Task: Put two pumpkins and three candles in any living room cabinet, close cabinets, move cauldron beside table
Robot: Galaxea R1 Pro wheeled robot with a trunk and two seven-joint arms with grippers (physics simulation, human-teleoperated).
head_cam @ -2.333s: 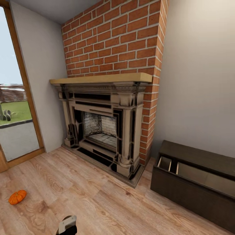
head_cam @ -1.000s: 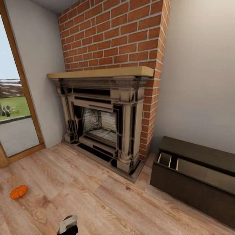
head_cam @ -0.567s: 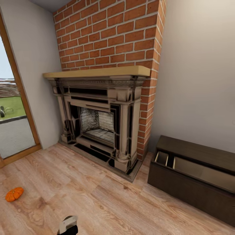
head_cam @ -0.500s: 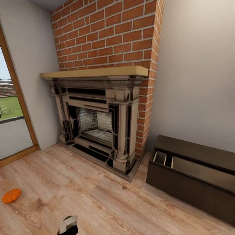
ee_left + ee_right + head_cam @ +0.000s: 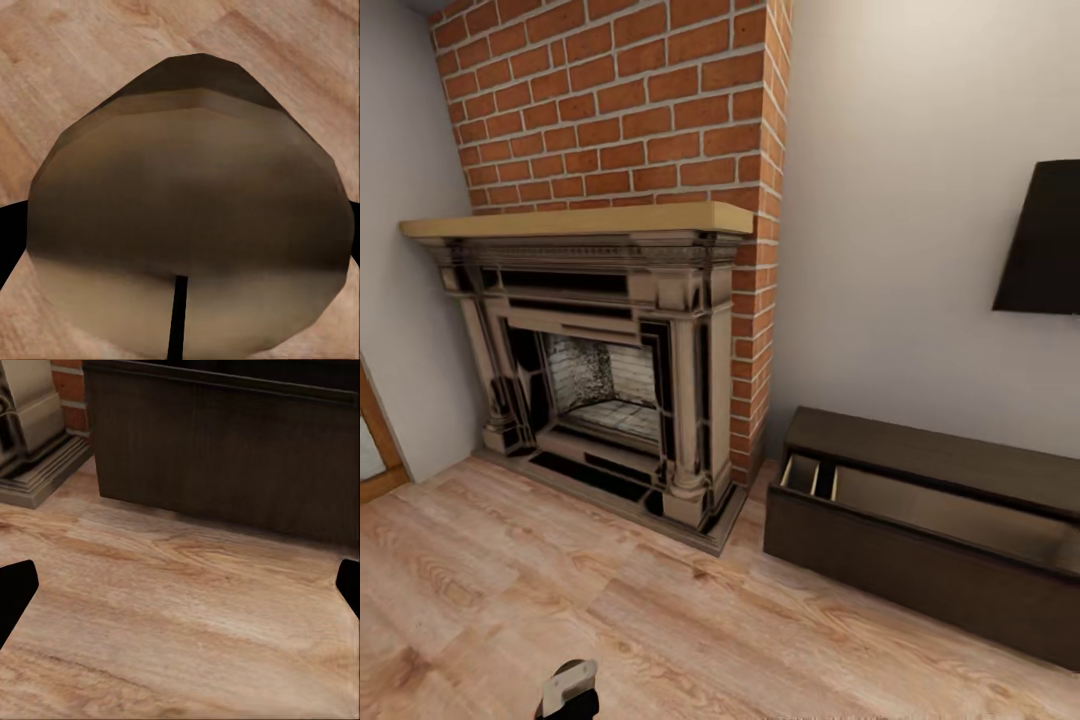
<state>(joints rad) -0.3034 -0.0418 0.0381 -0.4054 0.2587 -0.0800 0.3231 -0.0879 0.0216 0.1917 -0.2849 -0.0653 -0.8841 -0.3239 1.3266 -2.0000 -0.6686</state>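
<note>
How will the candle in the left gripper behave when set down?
The candle looks broad and stubby, so it probably stands steadily on end, though it could roll on its side. Its smooth surface might slip in the left gripper.

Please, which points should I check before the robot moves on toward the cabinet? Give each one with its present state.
1. Cabinet drawer open: ok, its pale inside shows.
2. Left gripper holds a candle: ok.
3. Right gripper open, nothing between its fingers: ok.
4. Cabinet near enough to reach: probably not ok, a stretch of floor lies between.
5. Room left in the drawer: cannot tell, its front hides the bottom.
</note>
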